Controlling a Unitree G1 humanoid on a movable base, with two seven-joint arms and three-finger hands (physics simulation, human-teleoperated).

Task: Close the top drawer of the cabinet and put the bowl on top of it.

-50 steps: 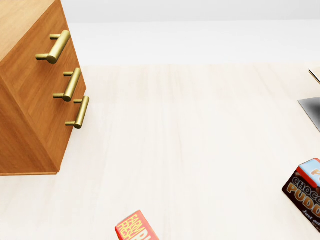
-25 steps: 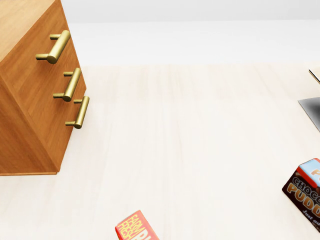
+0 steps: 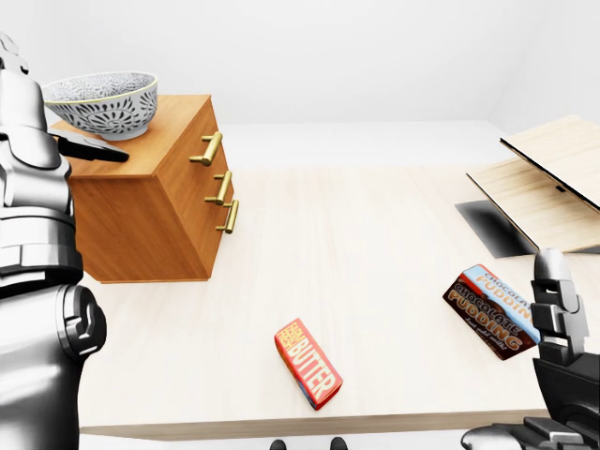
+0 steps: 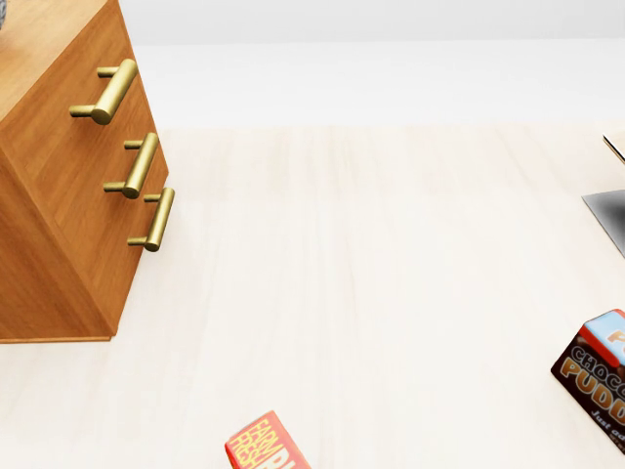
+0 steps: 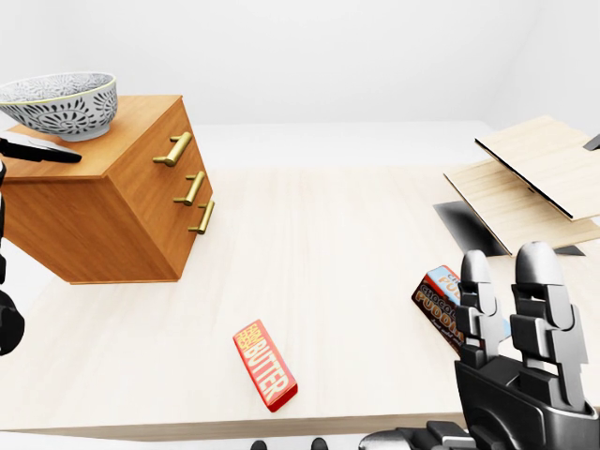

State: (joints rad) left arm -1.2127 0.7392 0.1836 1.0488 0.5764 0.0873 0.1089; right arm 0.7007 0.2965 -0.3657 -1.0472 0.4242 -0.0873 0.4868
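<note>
A grey patterned bowl (image 3: 98, 103) sits over the left part of the wooden cabinet's top (image 3: 173, 122); whether it rests there or hangs just above is unclear. All three brass-handled drawers look flush, the top drawer (image 3: 208, 148) included. My left hand (image 3: 70, 142) is by the bowl's base, with one dark finger (image 3: 94, 150) lying straight along it; the other fingers are hidden by my arm. My right hand (image 5: 506, 277) stands low at the right with its fingers upright and spread, holding nothing.
On the pale table (image 3: 375, 234) lie a red butter box (image 3: 307, 363) near the bottom edge and a chocolate pudding box (image 3: 492, 309) at the right. Light wooden boards (image 3: 548, 178) stand tilted at the far right.
A grey sliver of the bowl's edge has come into the top left corner of the head view. Nothing else there has shifted.
</note>
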